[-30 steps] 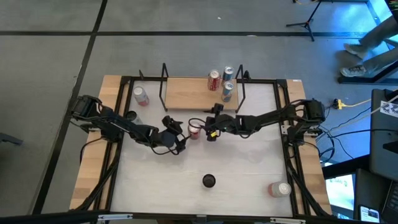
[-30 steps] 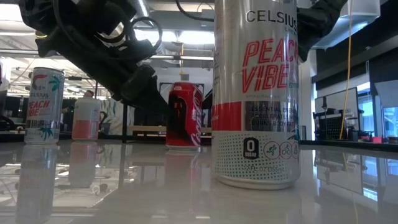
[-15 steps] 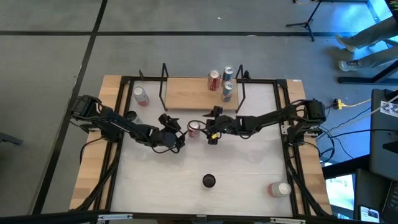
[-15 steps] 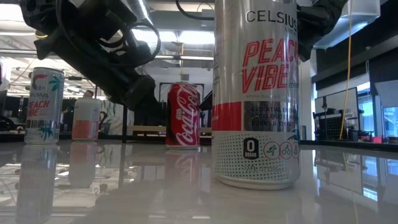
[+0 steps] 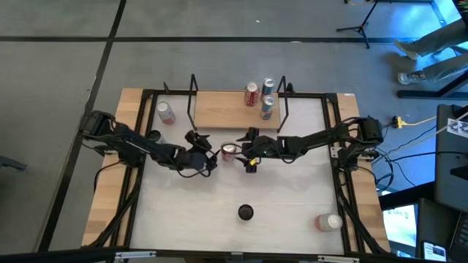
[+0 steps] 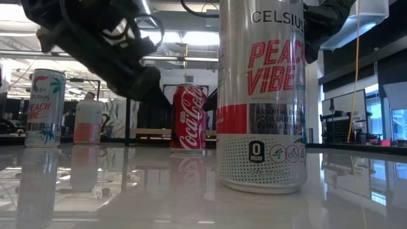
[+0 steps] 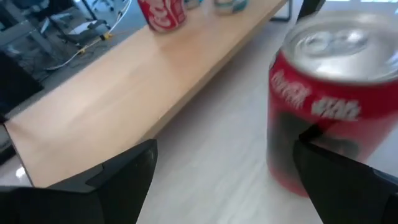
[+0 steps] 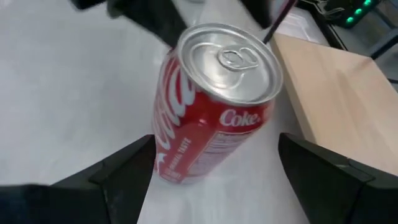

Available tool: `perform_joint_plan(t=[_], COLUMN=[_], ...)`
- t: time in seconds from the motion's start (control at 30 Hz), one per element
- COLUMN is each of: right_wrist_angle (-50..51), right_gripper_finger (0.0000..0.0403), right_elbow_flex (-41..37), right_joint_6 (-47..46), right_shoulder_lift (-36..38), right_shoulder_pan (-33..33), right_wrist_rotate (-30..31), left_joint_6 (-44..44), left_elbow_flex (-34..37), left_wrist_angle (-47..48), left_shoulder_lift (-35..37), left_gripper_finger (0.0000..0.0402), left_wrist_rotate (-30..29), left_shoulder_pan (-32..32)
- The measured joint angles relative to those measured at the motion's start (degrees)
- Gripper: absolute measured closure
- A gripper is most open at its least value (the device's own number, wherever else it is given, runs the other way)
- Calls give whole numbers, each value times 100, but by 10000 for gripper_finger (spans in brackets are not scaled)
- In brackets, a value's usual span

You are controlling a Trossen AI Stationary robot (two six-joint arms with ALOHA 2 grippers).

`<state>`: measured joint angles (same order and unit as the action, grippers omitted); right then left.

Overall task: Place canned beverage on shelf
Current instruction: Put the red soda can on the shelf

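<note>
- While both arms meet mid-frame in the high view, the red can stands on the table just below the shelf's front edge, not on the board.
- High view: left gripper sits just left of the red can, right gripper just right of it; both released, neither grasping it. Shelf at upper centre carries three cans at its right end: a red one and two silver-blue. A pale can stands left of the shelf, another can at lower right, a dark can at lower centre.
- Low view: big Celsius can fills centre-right foreground; red can upright behind it at centre, dark arm links crossing the upper left. A second Celsius can and a pink-and-white can stand at far left.
- Left wrist view: red can upright at right of frame, near one dark finger; the other finger is well apart at lower left, jaws wide. Shelf board runs across the upper left.
- Right wrist view: red can at centre between wide-spread fingers, apparently untouched; shelf corner at right.
</note>
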<state>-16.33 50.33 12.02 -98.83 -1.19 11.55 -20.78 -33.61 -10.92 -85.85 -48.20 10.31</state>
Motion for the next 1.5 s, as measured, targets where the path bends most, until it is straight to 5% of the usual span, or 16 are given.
perform_joint_plan(t=[0.47,0.8,1.5], right_wrist_angle=[1097,2327,1766], right_gripper_finger=[66,66,66], right_elbow_flex=[0,-79,-651], right_joint_6=[-163,-711,-877], right_shoulder_lift=[813,1156,1158], right_shoulder_pan=[0,-87,-479], right_wrist_rotate=[39,95,446], left_joint_6=[463,764,938], left_elbow_flex=[-9,-9,-4], left_wrist_angle=[-92,-1491,-2204], left_shoulder_lift=[1402,742,-310], left_gripper_finger=[33,33,33], left_wrist_rotate=[1648,2333,2602], left_shoulder_pan=[57,-555,-839])
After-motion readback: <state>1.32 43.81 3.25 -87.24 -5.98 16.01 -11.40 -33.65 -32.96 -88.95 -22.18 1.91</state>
